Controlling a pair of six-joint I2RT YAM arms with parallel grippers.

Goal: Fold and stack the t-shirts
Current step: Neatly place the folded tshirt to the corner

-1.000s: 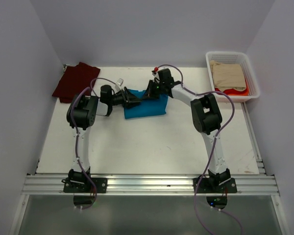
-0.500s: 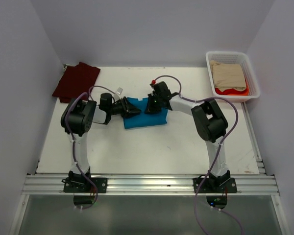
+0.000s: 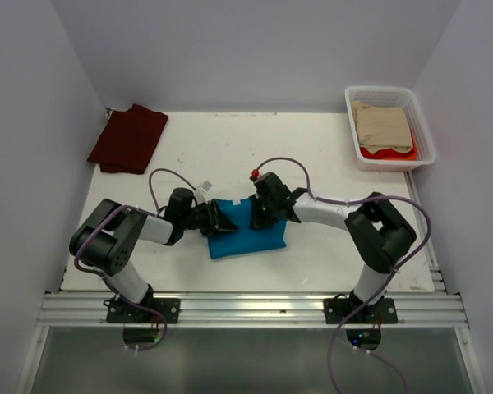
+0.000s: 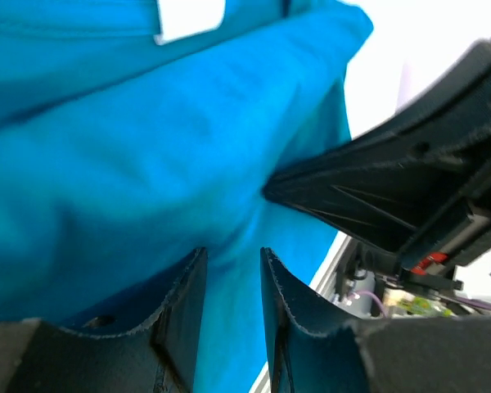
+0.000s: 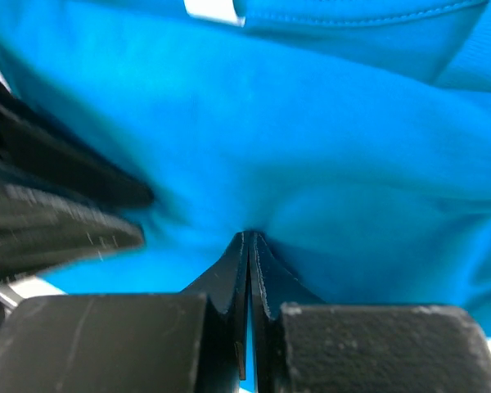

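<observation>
Bright teal-blue soft cloth t-shirt (image 3: pixel 248 230) lies folded into a rough rectangle, slightly puffy and wrinkled, on the flat white table (image 3: pixel 329 164), near centre, towards the near edge. White tag (image 4: pixel 190 18) at its fold.

Left gripper (image 3: pixel 219 222), black and matte, sits at the shirt's left edge. Its rough-edged fingers (image 4: pixel 184 303) stand a narrow gap apart with teal cloth showing in the gap; cannot tell if pinched.

Right gripper (image 5: pixel 250 237) is at the top middle of the shirt, fingers pressed together on a puckered bit of teal cloth. The two grippers are near each other, pointing inward.

Dark maroon cloth t-shirt (image 3: pixel 129 138) is folded flat at the far left corner, well apart from the teal one.

White slotted plastic basket (image 3: pixel 422 131) at the far right edge holds beige folded cloth (image 3: pixel 382 123) over orange-red cloth (image 3: pixel 386 153).

Purple cables (image 3: pixel 283 162) loop over both arms.
</observation>
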